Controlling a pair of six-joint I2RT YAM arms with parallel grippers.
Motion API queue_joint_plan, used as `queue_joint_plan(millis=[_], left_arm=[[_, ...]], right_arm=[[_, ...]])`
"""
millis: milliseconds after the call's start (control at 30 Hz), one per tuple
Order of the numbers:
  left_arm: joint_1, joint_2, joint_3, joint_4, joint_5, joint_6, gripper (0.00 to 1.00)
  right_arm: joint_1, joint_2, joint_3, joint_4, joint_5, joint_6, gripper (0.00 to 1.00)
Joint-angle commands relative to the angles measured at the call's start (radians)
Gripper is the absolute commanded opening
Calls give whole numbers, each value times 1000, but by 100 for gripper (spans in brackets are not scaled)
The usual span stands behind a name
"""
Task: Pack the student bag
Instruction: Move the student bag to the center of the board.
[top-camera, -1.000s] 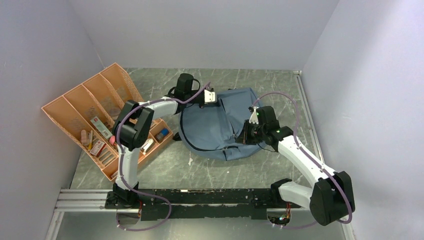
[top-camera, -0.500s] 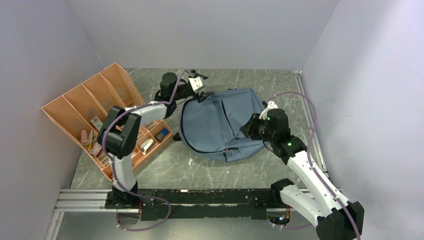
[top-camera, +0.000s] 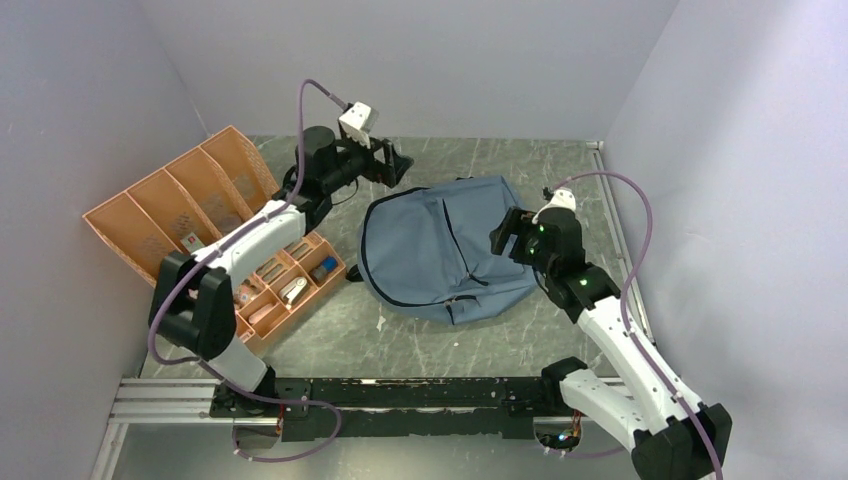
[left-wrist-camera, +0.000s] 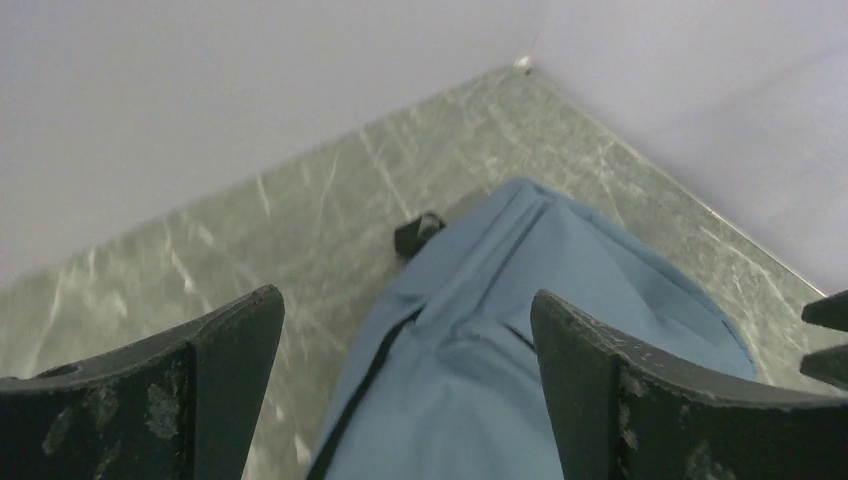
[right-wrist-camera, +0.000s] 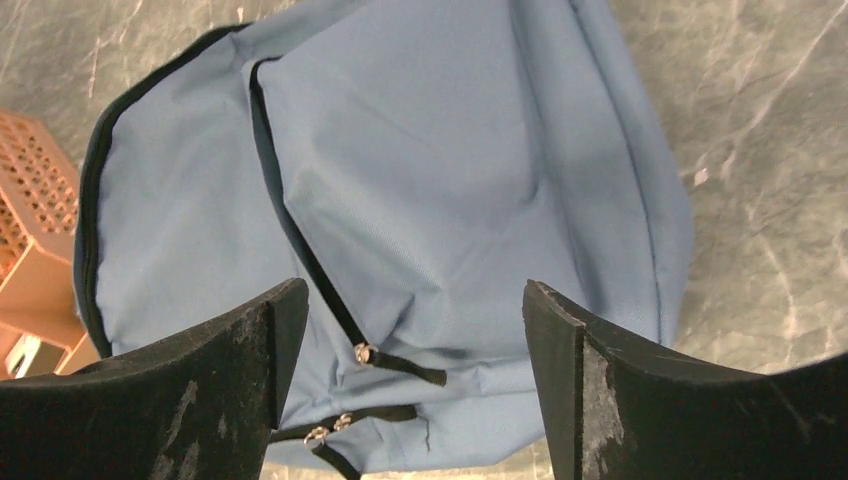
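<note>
Your student bag (top-camera: 440, 250) lies flat on the bench (top-camera: 400, 335), midway between the left and right edges and nearer the far edge, with its front pocket facing up. Your left gripper (top-camera: 395, 165) hangs above the bag's far-left end, jaws spread wide and holding nothing. Your right gripper (top-camera: 508, 232) hovers over the bag's right side, also wide and empty. The orange tray (top-camera: 190, 215) sits along the left edge.

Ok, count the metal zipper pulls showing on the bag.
3 pulls on the student bag: one at the end of the front pocket zipper, two side by side below it. More may be hidden.
</note>
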Motion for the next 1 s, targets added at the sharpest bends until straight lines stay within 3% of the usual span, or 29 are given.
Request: queue_joint_plan(millis=[0, 133, 233, 467, 633, 733, 967], left_arm=[[41, -78, 81, -417, -104, -109, 97], [95, -193, -2, -469, -94, -107, 97], [136, -289, -80, -490, -157, -157, 97], [149, -490, -143, -688, -264, -110, 97], [149, -694, -258, -690, -323, -118, 97], [149, -798, -317, -697, -429, -129, 97], [149, -922, -400, -746, -603, -198, 97]], right_arm=[[2, 45, 71, -41, 111, -36, 82], [2, 53, 103, -58, 112, -69, 93], [2, 46, 111, -47, 85, -79, 93], [2, 55, 141, -12, 8, -103, 95], [2, 71, 175, 28, -47, -153, 100], [2, 83, 194, 30, -57, -169, 100], [2, 44, 176, 67, -19, -167, 100]])
